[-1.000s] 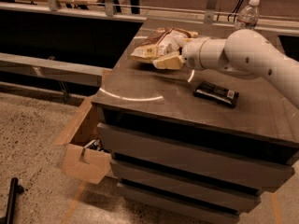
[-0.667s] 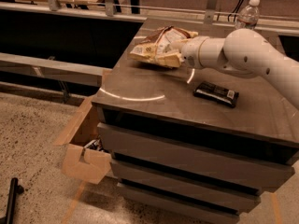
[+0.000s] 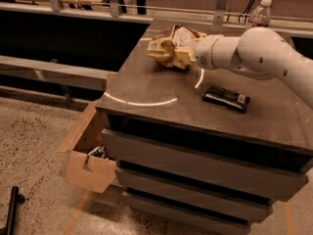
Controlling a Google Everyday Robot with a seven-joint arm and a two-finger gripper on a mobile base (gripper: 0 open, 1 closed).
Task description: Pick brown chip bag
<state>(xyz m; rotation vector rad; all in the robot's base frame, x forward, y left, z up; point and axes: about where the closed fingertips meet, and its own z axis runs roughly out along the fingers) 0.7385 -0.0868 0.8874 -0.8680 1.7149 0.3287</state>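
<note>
The brown chip bag (image 3: pixel 164 44), crinkly tan-yellow and cream with dark brown parts, is at the far middle of the dark cabinet top (image 3: pixel 146 84). My gripper (image 3: pixel 180 57) reaches in from the right on the white arm and is shut on the bag's right side. The bag is crumpled in the grip and tilted, with its left end slightly raised off the surface.
A flat black candy bar wrapper (image 3: pixel 226 98) lies on the top to the right, below my arm. A water bottle (image 3: pixel 259 12) stands at the far right. The cabinet has drawers below. An open cardboard box (image 3: pixel 90 165) sits on the floor at its left. A black rod (image 3: pixel 12 209) lies on the floor.
The bag and my gripper have shifted slightly up and right over the cabinet top; the bag looks more crumpled in the grip. The candy bar has not moved.
</note>
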